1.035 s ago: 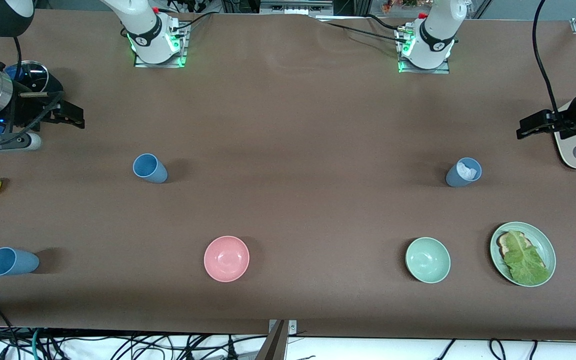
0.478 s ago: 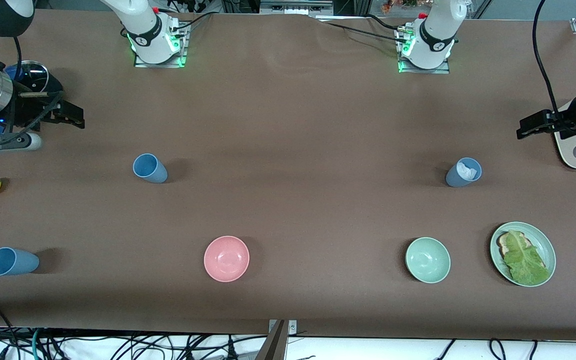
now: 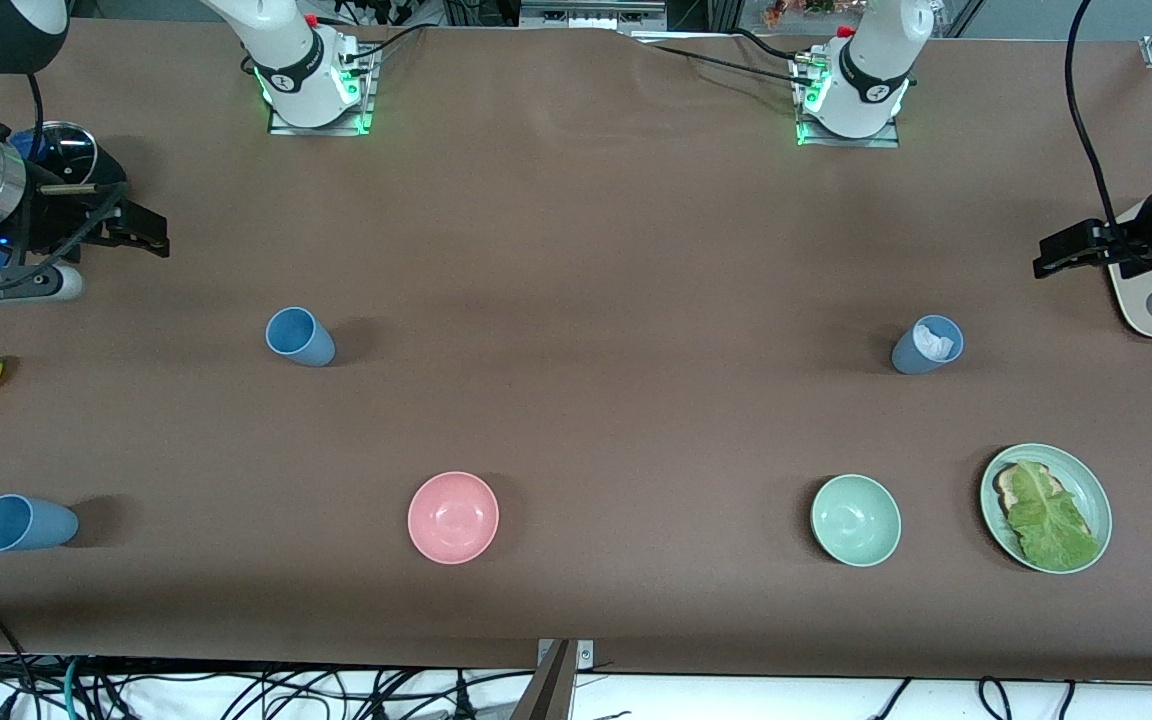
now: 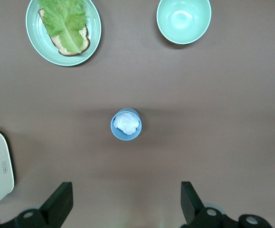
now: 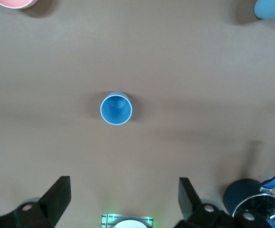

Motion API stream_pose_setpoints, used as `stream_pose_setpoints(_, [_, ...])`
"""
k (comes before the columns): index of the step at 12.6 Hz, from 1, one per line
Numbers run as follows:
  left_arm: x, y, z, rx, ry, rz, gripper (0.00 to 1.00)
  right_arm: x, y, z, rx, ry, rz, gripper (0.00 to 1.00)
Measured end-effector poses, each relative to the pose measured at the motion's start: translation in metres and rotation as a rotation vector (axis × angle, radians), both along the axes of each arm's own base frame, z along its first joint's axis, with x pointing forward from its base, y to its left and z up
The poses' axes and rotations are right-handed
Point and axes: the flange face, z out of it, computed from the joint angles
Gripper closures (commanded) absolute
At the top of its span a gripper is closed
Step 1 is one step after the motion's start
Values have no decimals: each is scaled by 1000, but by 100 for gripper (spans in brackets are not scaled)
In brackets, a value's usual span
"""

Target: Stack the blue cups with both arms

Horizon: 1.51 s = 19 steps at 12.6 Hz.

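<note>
Front view: three blue cups stand apart on the brown surface. One cup and another cup stand toward the right arm's end; a third cup holding white material stands toward the left arm's end.

Left wrist view: the left pincer hangs spread, empty, high over that filled cup.

Right wrist view: the right pincer hangs spread, empty, high over an upright empty cup.
</note>
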Motion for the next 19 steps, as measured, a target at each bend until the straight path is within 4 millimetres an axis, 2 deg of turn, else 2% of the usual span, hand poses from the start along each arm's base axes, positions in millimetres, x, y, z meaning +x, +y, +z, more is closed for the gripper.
stream_pose_setpoints(6, [3,0,-7,-1,12,0,0,0,0,0,0,0,0,0])
stream_pose_setpoints(8, [7,1,-15,-2,26,0,0,0,0,0,0,0,0,0])
stream_pose_setpoints(9, [11,1,-26,-3,43,0,0,0,0,0,0,0,0,0])
stream_pose_setpoints(10, [18,1,-45,-5,74,0,0,0,0,-1,0,2,0,0])
stream_pose_setpoints(12, [30,-1,-95,-12,157,-5,0,-1,0,-7,0,15,0,0])
stream_pose_setpoints(14, [35,-6,-144,-15,181,-13,0,1,1,-22,2,26,1,0])
stream_pose_setpoints(17, [26,-10,-189,-12,124,-17,0,6,5,-69,4,22,10,0])
stream_pose_setpoints(19, [8,-11,-215,-7,64,-13,0,8,11,-105,5,20,21,0])
